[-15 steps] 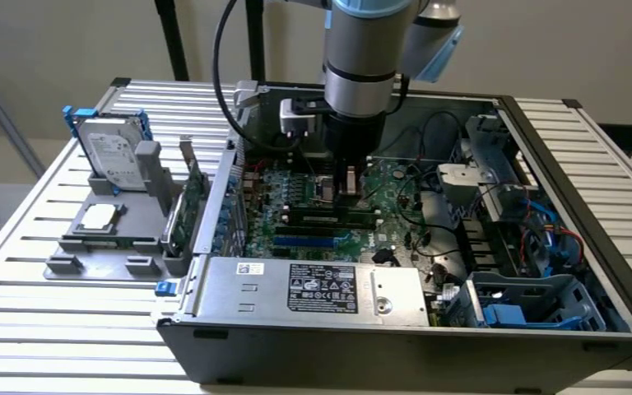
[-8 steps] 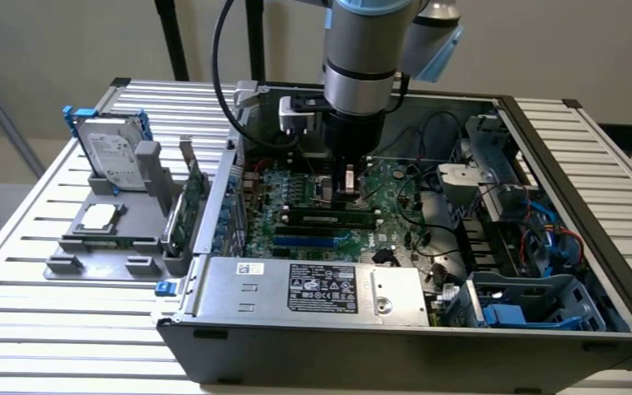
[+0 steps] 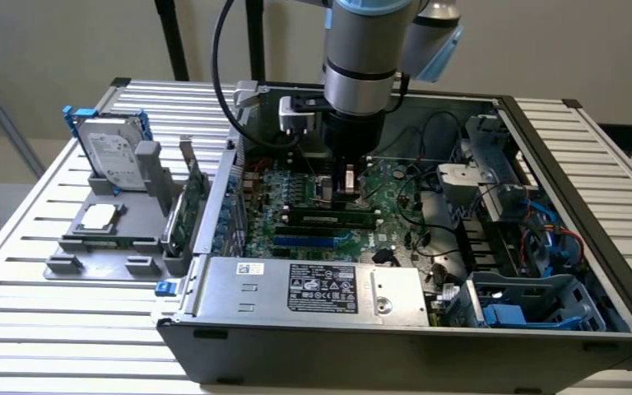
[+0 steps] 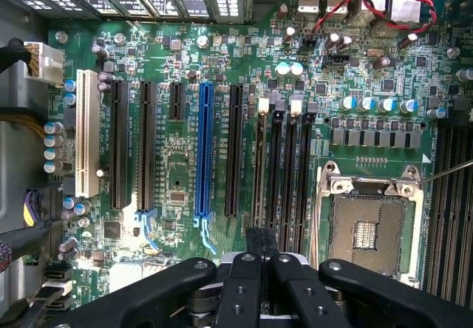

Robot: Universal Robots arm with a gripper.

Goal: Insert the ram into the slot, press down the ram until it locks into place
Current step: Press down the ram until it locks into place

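The open computer case lies on a slatted metal table, its far edge partly hidden by the arm, and the green motherboard inside it is partly hidden by the arm's wrist and the power supply along the near edge. The arm comes straight down from above into the middle of the case, wrist vertical, with the gripper low over the board. To the exterior view's left of the case, a grey tray holds a hard drive standing upright. From the wrist, the gripper shows as black linkages with its fingers drawn together, and whether they hold anything cannot be made out. The closed fingers hang just over the group of parallel black memory sockets, in line with the slot, though whether the ram has fully entered the slot is hard to tell. The wrist view also lays out what the exterior view blurs: the long blue socket, the white socket and the bare processor socket. In the exterior view, the ram stands just near of the gripper.
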